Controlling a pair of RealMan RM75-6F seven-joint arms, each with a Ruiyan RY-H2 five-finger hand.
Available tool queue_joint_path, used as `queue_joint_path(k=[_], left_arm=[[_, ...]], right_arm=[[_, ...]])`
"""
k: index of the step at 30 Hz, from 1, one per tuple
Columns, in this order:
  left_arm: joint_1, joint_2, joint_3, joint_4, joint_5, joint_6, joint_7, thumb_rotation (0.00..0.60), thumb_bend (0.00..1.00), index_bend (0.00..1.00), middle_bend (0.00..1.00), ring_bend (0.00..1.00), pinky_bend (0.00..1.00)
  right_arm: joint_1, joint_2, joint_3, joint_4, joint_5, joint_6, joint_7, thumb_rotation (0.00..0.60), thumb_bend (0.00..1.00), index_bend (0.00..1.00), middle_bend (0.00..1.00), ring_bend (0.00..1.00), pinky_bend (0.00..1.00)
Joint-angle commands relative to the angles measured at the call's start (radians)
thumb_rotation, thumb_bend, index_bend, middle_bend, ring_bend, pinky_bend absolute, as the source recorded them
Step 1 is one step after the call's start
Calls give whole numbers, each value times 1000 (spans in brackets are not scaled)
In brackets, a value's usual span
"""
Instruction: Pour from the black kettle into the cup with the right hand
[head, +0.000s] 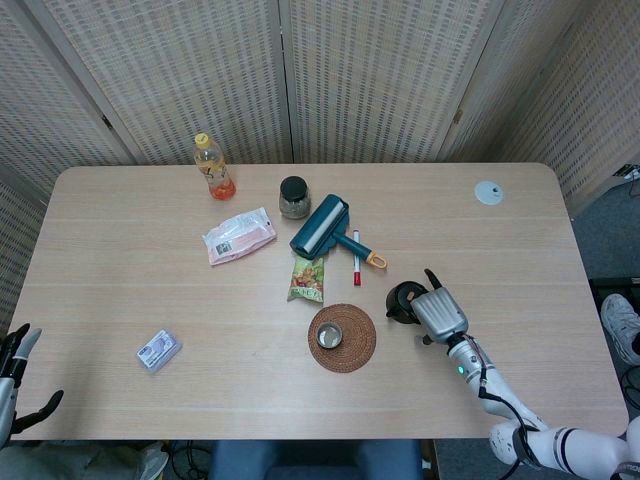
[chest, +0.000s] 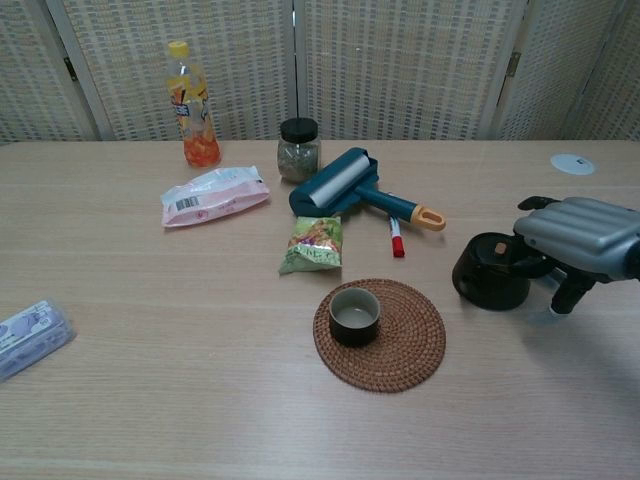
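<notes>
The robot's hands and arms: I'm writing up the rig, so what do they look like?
The right hand has a silver-grey ribbed metal back with black fingers and pale tips. Its forearm is white and grey, segmented, with a small green light near the wrist. The left hand, at the picture's lower left edge, shows dark fingers with grey parts.
</notes>
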Motion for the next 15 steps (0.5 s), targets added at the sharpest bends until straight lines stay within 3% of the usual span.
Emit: queue_joint_path(k=[1, 11, 15], left_arm=[[0, 0, 0, -1, -2, -1, 1, 600, 245, 0, 0, 11, 0], [3, 2, 0, -4, -4, -1, 6, 600, 245, 0, 0, 11, 0], [3, 4, 1, -9, -3, -1, 8, 600, 245, 0, 0, 10, 0]], right_arm=[[10, -5, 10, 4, -1, -5, 13, 502, 0, 902, 889, 780, 0], [45, 8, 37, -3, -4, -40, 66, 492, 0, 983, 960, 838, 34], [54, 24, 43, -12, -15, -46, 97, 374, 0, 1000, 974, 850, 38]])
